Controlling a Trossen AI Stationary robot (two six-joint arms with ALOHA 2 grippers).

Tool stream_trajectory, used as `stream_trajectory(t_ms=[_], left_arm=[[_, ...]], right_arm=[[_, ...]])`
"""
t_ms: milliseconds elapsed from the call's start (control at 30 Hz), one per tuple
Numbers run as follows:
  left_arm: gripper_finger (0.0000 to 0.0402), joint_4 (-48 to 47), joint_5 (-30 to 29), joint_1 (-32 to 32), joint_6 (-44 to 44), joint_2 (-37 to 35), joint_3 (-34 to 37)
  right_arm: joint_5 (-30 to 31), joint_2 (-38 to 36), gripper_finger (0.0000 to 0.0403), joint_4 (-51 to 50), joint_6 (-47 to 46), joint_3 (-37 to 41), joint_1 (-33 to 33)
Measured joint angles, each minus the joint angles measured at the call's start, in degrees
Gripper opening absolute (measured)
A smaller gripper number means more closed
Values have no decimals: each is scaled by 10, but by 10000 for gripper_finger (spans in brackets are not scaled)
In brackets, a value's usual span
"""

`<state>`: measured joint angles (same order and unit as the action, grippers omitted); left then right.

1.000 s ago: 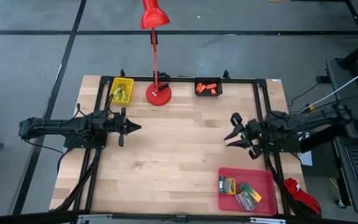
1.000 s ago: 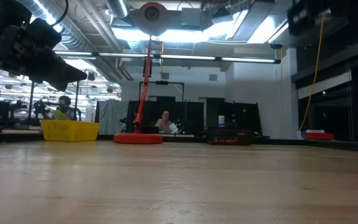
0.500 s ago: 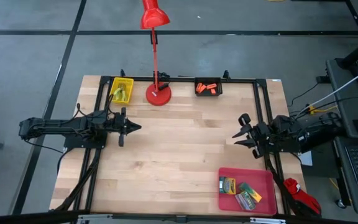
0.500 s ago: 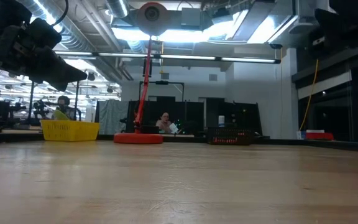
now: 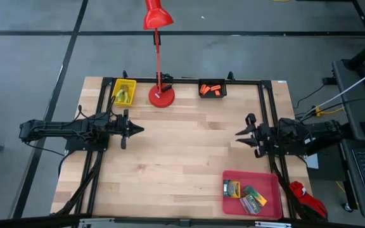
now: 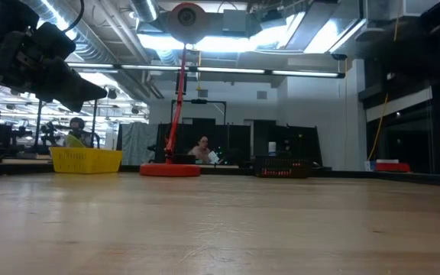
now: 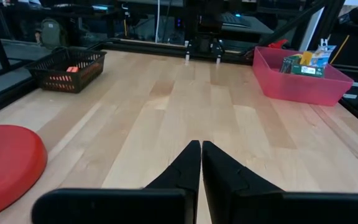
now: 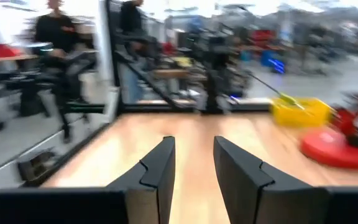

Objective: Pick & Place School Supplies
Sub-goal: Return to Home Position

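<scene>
School supplies look fully sorted to me. Three flat green-white-yellow printed packs lie in the red plastic tray at the corner by my right arm. The tiny orange pieces sit in the black mesh bin, and the yellow-green-handled tools in the yellow bin beside the red desk lamp's round base. My left gripper hovers at the wooden table's left edge, jaws together on nothing. My right gripper hangs at the right edge, jaws apart and empty. Only parking remains, I judge. The risk is that a low swing of my right arm clips the tray's wall and scatters the packs.
</scene>
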<state>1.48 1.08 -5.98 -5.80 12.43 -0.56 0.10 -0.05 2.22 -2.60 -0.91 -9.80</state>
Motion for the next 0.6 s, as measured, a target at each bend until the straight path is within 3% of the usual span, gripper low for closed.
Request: stream_trajectory(t_ms=[133, 600], left_arm=[[11, 0, 0, 0, 0, 0, 0], [11, 0, 0, 0, 0, 0, 0]], right_arm=[[65, 0, 112, -4, -12, 0, 0], [69, 1, 112, -4, -12, 0, 0]])
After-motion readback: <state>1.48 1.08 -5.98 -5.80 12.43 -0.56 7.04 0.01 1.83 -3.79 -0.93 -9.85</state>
